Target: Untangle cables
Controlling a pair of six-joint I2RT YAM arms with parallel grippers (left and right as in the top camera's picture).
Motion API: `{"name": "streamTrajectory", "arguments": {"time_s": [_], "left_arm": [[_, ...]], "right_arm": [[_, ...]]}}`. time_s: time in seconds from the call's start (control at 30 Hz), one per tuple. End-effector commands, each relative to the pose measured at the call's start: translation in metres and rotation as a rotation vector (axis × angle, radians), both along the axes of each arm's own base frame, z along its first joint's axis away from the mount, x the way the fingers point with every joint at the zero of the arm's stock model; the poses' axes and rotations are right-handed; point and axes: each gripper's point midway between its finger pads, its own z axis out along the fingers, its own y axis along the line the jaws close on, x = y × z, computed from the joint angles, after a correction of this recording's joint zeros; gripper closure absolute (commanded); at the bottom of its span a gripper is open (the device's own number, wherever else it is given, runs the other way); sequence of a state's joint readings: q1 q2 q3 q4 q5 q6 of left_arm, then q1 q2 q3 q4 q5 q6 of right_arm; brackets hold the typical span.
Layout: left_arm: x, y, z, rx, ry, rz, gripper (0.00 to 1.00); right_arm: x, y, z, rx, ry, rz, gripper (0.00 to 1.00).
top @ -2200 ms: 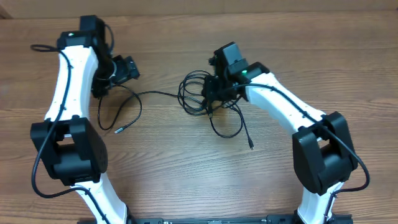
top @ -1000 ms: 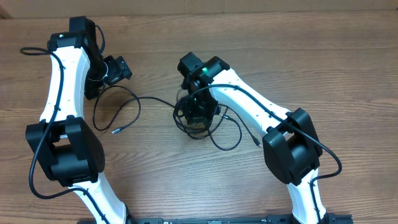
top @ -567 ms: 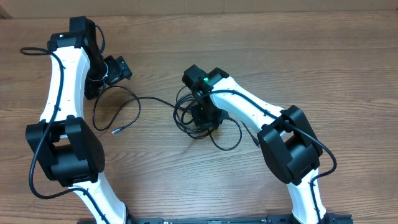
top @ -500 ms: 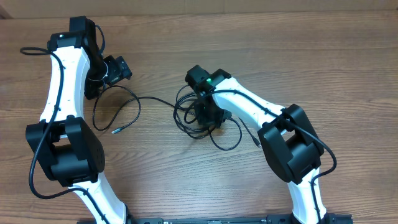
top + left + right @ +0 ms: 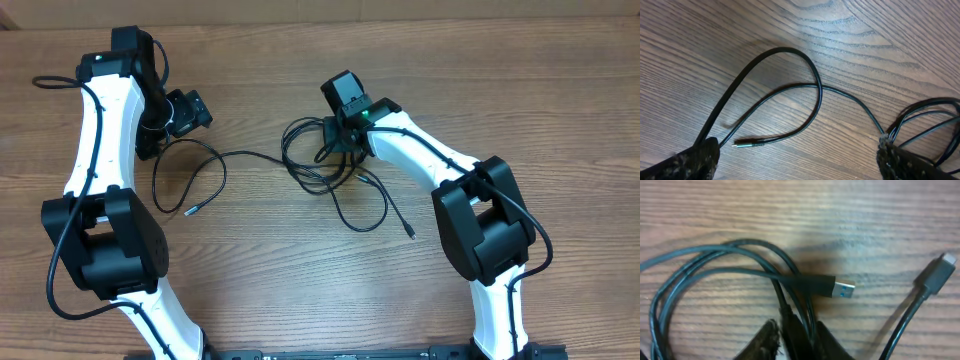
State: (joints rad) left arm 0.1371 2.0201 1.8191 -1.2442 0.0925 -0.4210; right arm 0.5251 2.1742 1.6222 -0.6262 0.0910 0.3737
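Little appears untangled: the cables (image 5: 318,165) lie bunched on the counter beneath the right hand (image 5: 792,341), strands running between its fingers, grip not determinable, while one strand loops just ahead of the released, empty left hand (image 5: 800,160).

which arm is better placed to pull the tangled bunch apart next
Right, likely: the right fingers straddle strands of the cable bunch. The left fingers are wide open, gripping nothing, over a single loop.

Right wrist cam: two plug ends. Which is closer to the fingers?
The silver USB plug with the blue insert, mid-frame just above the fingers. The dark plug lies far off at the right edge.
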Motion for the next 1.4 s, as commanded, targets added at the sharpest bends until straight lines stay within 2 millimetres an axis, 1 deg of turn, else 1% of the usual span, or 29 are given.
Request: {"name": "streamTrajectory", "arguments": {"time_s": [0.0, 0.03, 0.17, 0.23, 0.27, 0.3, 0.37, 0.4, 0.43, 0.5, 0.57, 0.63, 0.73, 0.77, 0.8, 0.9, 1.0, 1.03, 1.07, 1.13, 1.2, 1.27, 1.37], "left_arm": [[0.000, -0.002, -0.005, 0.003, 0.014, 0.015, 0.00], [0.000, -0.002, -0.005, 0.003, 0.014, 0.015, 0.00], [0.000, -0.002, -0.005, 0.003, 0.014, 0.015, 0.00], [0.000, -0.002, -0.005, 0.003, 0.014, 0.015, 0.00], [0.000, -0.002, -0.005, 0.003, 0.014, 0.015, 0.00], [0.000, -0.002, -0.005, 0.003, 0.014, 0.015, 0.00], [0.000, -0.001, -0.005, 0.003, 0.014, 0.016, 0.00], [0.000, -0.002, -0.005, 0.003, 0.014, 0.015, 0.00], [0.000, -0.002, -0.005, 0.003, 0.014, 0.015, 0.00], [0.000, -0.002, -0.005, 0.003, 0.014, 0.015, 0.00], [0.000, -0.002, -0.005, 0.003, 0.014, 0.015, 0.00], [0.000, -0.002, -0.005, 0.003, 0.014, 0.015, 0.00], [0.000, -0.001, -0.005, 0.003, 0.014, 0.016, 0.00], [0.000, -0.001, -0.005, 0.003, 0.014, 0.016, 0.00], [0.000, -0.002, -0.005, 0.003, 0.014, 0.015, 0.00], [0.000, -0.002, -0.005, 0.003, 0.014, 0.015, 0.00], [0.000, -0.002, -0.005, 0.003, 0.014, 0.015, 0.00], [0.000, -0.002, -0.005, 0.003, 0.014, 0.015, 0.00], [0.000, -0.002, -0.005, 0.003, 0.014, 0.015, 0.00], [0.000, -0.002, -0.005, 0.003, 0.014, 0.015, 0.00], [0.000, -0.002, -0.005, 0.003, 0.014, 0.015, 0.00], [0.000, -0.002, -0.005, 0.003, 0.014, 0.015, 0.00], [0.000, -0.001, -0.005, 0.003, 0.014, 0.016, 0.00]], "right_arm": [[0.010, 0.005, 0.013, 0.032, -0.053, -0.026, 0.74], [0.014, 0.007, 0.016, 0.042, -0.071, -0.027, 0.72], [0.027, 0.015, 0.025, 0.082, -0.136, -0.026, 0.71], [0.027, 0.017, 0.026, 0.092, -0.136, -0.021, 0.71], [0.022, 0.021, 0.024, 0.114, -0.111, -0.004, 0.71], [0.012, 0.030, 0.022, 0.156, -0.061, 0.031, 0.71], [-0.012, 0.051, 0.018, 0.254, 0.052, 0.110, 0.67], [-0.020, 0.055, 0.018, 0.276, 0.085, 0.129, 0.66], [-0.034, 0.063, 0.016, 0.305, 0.139, 0.158, 0.65], [-0.053, 0.072, 0.014, 0.325, 0.207, 0.191, 0.62], [-0.065, 0.077, 0.012, 0.311, 0.233, 0.215, 0.59], [-0.071, 0.079, 0.010, 0.304, 0.250, 0.221, 0.59], [-0.085, 0.074, 0.005, 0.274, 0.305, 0.216, 0.64], [-0.096, 0.071, 0.001, 0.250, 0.347, 0.214, 0.64], [-0.101, 0.069, 0.000, 0.235, 0.366, 0.213, 0.64], [-0.111, 0.065, -0.004, 0.191, 0.391, 0.210, 0.64], [-0.114, 0.068, -0.004, 0.183, 0.387, 0.220, 0.63], [-0.112, 0.070, -0.004, 0.183, 0.374, 0.222, 0.63], [-0.108, 0.074, -0.003, 0.195, 0.353, 0.227, 0.59], [-0.101, 0.079, 0.000, 0.214, 0.323, 0.234, 0.57], [-0.097, 0.085, 0.003, 0.239, 0.301, 0.244, 0.56], [-0.095, 0.092, 0.006, 0.274, 0.290, 0.261, 0.57], [-0.099, 0.111, 0.016, 0.357, 0.289, 0.320, 0.57]]}}
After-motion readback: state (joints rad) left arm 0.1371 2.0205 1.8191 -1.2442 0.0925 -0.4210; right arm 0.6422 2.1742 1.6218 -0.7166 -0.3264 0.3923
